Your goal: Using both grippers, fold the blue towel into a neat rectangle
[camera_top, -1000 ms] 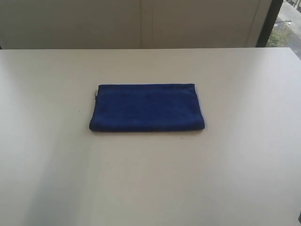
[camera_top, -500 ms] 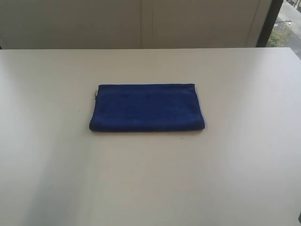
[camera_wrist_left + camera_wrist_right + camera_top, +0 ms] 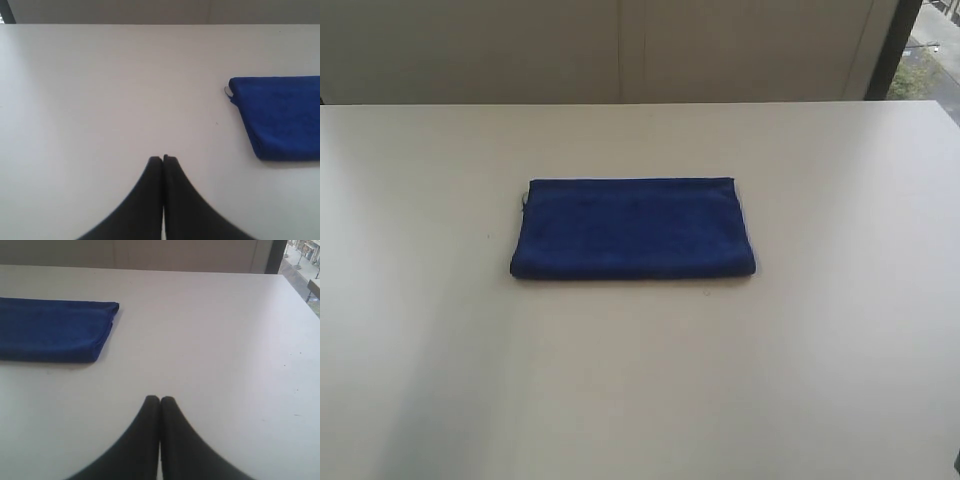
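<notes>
The left hand (image 3: 163,158) is holding its two black fingers pressed together with nothing between them, hovering over bare counter (image 3: 640,380), and the right hand (image 3: 160,399) is mirroring it, fingers likewise closed and carrying nothing. The blue towel (image 3: 632,228) is lying flat near the middle of the counter, already gathered into a thick layered rectangle whose long axis is running side to side across the exterior view, between the two arms. Each hand is facing one short end of the cloth: in the left wrist view the towel is sitting ahead and off toward the robot's right, and in the right wrist view it is sitting ahead and off toward the robot's left, well apart from the fingertips in both. Neither arm is looking clearly nearer, and neither is showing in the exterior view, so both appear to be drawn back to the near side of the counter. Judging by the squared edges, the fold is looking complete or close to it; any further fold would be calling for both hands to open and reach inward to the towel's ends.
</notes>
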Tool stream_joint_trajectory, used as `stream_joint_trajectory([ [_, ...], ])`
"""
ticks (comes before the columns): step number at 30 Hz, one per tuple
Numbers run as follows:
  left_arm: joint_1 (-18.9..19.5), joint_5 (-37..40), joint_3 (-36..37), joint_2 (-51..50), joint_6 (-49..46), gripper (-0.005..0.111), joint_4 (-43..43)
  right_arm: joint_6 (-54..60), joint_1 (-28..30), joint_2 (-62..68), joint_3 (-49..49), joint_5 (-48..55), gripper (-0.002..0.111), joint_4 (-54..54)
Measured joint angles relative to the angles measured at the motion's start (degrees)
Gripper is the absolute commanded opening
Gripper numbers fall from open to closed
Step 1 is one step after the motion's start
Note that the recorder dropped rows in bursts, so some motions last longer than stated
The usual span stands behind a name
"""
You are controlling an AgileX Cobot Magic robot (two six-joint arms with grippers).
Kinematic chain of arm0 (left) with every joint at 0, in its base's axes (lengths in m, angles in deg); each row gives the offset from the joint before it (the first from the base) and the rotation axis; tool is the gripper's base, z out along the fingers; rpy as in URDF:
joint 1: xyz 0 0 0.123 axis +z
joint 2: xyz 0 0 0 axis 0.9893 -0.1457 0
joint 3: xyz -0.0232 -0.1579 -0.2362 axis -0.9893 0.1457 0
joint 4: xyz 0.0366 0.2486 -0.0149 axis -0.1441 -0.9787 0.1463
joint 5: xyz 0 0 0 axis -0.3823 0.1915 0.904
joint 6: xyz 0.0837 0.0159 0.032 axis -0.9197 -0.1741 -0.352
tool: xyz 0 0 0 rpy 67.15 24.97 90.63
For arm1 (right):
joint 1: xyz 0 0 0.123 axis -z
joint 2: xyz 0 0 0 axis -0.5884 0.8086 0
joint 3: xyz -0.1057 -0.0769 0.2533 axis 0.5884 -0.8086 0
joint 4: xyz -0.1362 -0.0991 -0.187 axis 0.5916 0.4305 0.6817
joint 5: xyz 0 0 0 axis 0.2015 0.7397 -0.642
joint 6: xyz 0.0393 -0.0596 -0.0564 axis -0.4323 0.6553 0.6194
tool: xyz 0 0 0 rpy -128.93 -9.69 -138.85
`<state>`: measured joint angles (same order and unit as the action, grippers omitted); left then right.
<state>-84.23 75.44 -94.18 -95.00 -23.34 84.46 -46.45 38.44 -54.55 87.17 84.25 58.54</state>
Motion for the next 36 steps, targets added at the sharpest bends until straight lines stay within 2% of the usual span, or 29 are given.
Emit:
stream_joint_trajectory([
  [5,0.2,2.5,0.0,6.4,-2.1,0.000,0.0,0.0,0.0,0.0,0.0,0.0,0.000,0.0],
  [13,2.5,17.4,0.0,20.3,-4.9,0.000,-1.7,0.0,0.0,0.0,0.0,0.0,0.000,0.0],
  [18,2.9,23.0,0.0,28.1,-5.2,0.000,-3.9,0.0,0.0,0.0,0.0,0.0,0.000,0.0],
  [21,2.9,24.4,0.0,30.7,-5.2,0.000,-5.4,0.0,0.0,0.0,0.0,0.0,0.000,0.0],
  [36,3.1,24.8,0.2,30.8,-5.2,0.000,-7.8,0.0,0.0,0.0,0.0,0.0,0.000,0.0],
])
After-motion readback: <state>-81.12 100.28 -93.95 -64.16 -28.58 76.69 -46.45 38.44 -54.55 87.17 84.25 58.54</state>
